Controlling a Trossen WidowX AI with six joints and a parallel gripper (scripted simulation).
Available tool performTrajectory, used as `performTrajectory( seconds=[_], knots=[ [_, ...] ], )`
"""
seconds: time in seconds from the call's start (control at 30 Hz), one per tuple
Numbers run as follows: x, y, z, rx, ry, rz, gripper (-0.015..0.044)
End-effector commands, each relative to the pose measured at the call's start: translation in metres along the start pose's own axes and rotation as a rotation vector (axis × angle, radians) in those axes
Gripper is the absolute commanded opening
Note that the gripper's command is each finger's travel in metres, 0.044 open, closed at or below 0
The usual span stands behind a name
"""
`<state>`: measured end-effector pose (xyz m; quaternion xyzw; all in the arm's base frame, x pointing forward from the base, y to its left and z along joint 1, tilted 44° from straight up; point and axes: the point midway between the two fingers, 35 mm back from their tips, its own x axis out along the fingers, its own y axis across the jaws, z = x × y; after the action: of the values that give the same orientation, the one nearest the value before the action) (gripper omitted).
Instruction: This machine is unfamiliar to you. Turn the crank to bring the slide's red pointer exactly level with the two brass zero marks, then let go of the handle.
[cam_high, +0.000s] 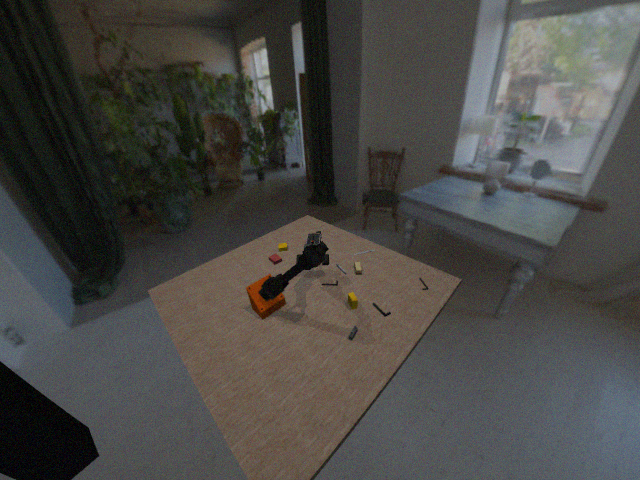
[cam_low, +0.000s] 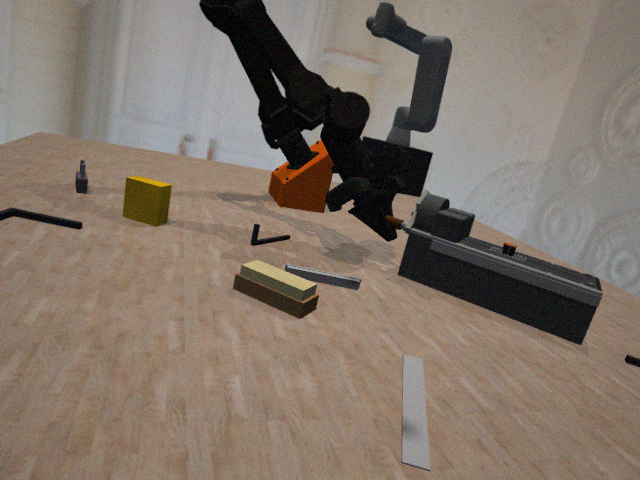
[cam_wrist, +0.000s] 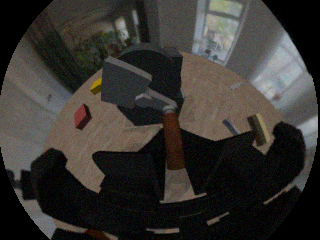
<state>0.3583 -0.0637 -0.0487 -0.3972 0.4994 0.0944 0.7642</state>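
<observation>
The machine (cam_low: 496, 294) (cam_wrist: 150, 75) is a long dark grey box with a round housing at its near end; my arm partly hides it in the top view. A small orange-red piece (cam_low: 509, 248), apparently the pointer, sits on its top. The brass zero marks cannot be made out. A light grey crank arm (cam_wrist: 156, 100) leads to the brown crank handle (cam_low: 394, 222) (cam_wrist: 172, 127). My gripper (cam_wrist: 169, 130) is shut on that handle, with its fingers on both sides of it.
A cream-and-brown block (cam_high: 357, 268) (cam_low: 276, 289) (cam_wrist: 259, 129), a yellow block (cam_high: 352, 300) (cam_low: 146, 200), a red block (cam_high: 275, 258) (cam_wrist: 82, 116), grey strips and black hex keys lie about the table. A grey arm (cam_low: 431, 82) stands behind the machine.
</observation>
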Motion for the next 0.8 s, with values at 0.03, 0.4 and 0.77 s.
performTrajectory(
  seconds=[0.03,0.4,0.77],
  knots=[
    [-0.0026,-0.003,0.0024,0.002,-0.006,-0.009,0.0],
    [-0.0003,-0.0003,0.0002,0.0,-0.001,-0.001,0.0],
    [-0.0003,-0.0003,0.0002,0.0,-0.001,-0.001,0.0131]
  ],
)
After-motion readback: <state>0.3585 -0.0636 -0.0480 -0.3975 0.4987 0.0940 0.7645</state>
